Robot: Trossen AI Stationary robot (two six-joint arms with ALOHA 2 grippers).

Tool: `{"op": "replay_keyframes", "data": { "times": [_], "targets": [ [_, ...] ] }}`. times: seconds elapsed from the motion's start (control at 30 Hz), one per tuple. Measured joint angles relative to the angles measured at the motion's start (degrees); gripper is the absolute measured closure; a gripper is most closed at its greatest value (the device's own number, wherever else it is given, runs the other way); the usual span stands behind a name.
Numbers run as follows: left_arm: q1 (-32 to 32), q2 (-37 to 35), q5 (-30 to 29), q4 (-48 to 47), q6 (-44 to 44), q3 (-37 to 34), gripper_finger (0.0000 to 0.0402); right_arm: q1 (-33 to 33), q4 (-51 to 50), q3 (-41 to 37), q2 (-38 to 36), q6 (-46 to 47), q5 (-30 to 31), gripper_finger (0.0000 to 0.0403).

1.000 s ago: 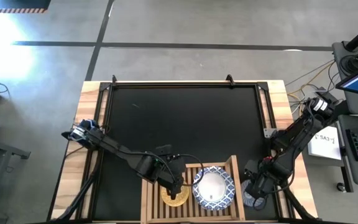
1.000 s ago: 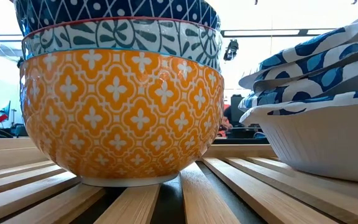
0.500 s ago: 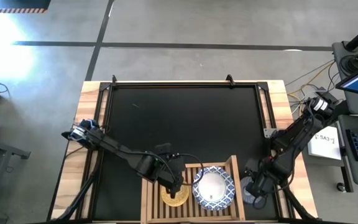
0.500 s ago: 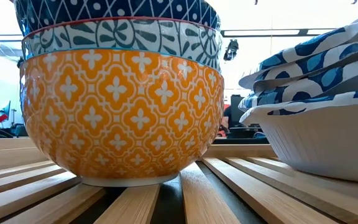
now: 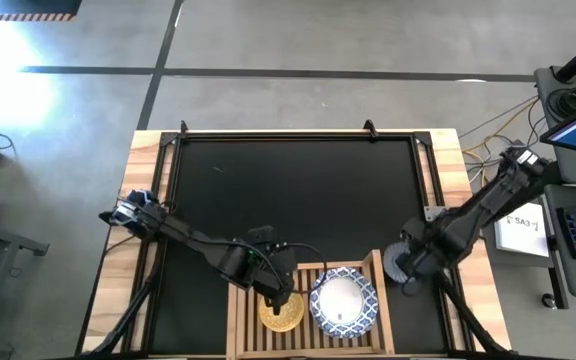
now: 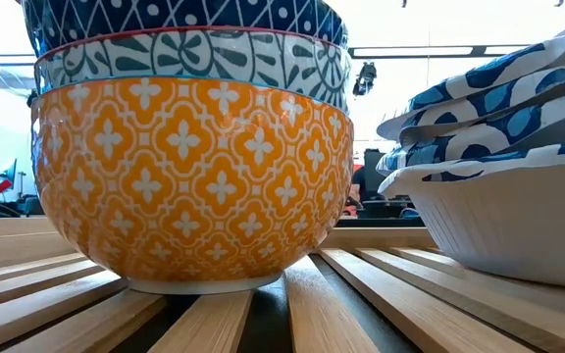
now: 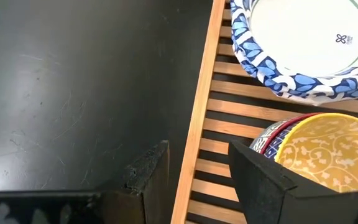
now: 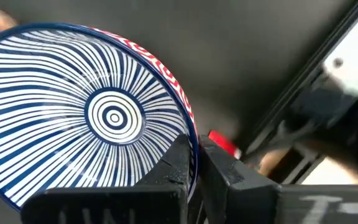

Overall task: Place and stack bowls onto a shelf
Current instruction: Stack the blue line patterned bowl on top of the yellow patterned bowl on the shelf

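Though blurred overhead, right gripper (image 8: 194, 163) pinching seemingly striped bowl (image 8: 86, 118).

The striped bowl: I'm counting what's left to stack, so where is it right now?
The striped bowl is pinched by its rim in the right gripper, off the right side of the shelf, over the black mat's right edge in the high view.

A black mat (image 5: 298, 190) covers the wooden counter (image 5: 118, 290). The slatted shelf (image 5: 373, 268) rests at its near edge, carrying two bowl stacks.
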Motion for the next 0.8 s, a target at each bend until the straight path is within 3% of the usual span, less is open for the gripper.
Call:
{"op": "replay_keyframes", "data": {
  "times": [0.27,0.6,0.8],
  "targets": [
    [0.94,0.0,-1.67,0.77,0.02,0.0,0.0253,-10.74,-0.54,0.02,-6.28,-7.55,12.56,0.0393],
    [2.98,-0.02,-13.51,1.28,2.23,0.0,0.0253,-23.39,-0.13,6.39,-4.27,-22.19,33.38,0.0392],
    [4.5,-0.02,-21.9,5.65,2.86,0.0,0.0253,-25.26,7.48,14.35,0.08,-34.32,42.39,0.0391]
  ]
}}
